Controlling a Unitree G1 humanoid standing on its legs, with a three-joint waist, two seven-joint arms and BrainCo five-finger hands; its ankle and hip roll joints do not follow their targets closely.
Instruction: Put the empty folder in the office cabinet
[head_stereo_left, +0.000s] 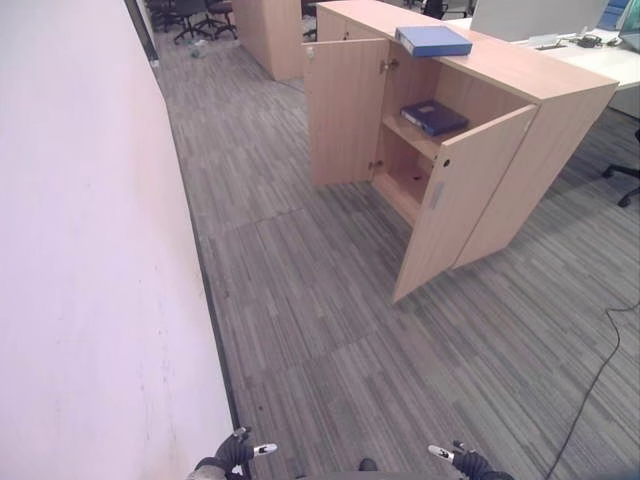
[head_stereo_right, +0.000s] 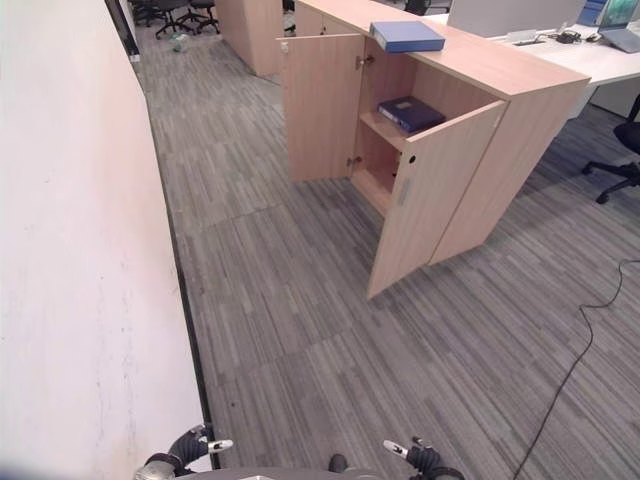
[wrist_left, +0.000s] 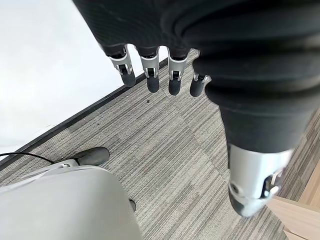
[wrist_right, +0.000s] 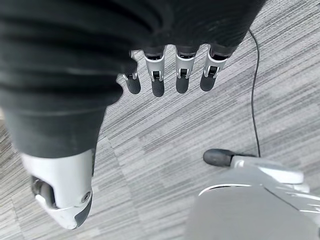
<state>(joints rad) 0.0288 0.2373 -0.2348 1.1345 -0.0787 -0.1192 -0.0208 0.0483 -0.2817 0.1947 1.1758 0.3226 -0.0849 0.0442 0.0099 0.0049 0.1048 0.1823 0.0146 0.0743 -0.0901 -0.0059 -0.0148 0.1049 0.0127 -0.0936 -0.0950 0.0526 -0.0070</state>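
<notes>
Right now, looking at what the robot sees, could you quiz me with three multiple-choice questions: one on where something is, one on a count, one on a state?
1. Where does the lighter blue folder lie?
A. on the cabinet top
B. on the carpet
C. in a robot hand

2. How many blue folders are visible?
A. one
B. two
C. four

3. How are the cabinet doors?
A. both closed
B. both swung open
C. removed

Answers:
1 A, it rests flat on the wooden top.
2 B, one on top, a darker folder on the inner shelf.
3 B, both doors stand outward, showing the shelves.
</notes>
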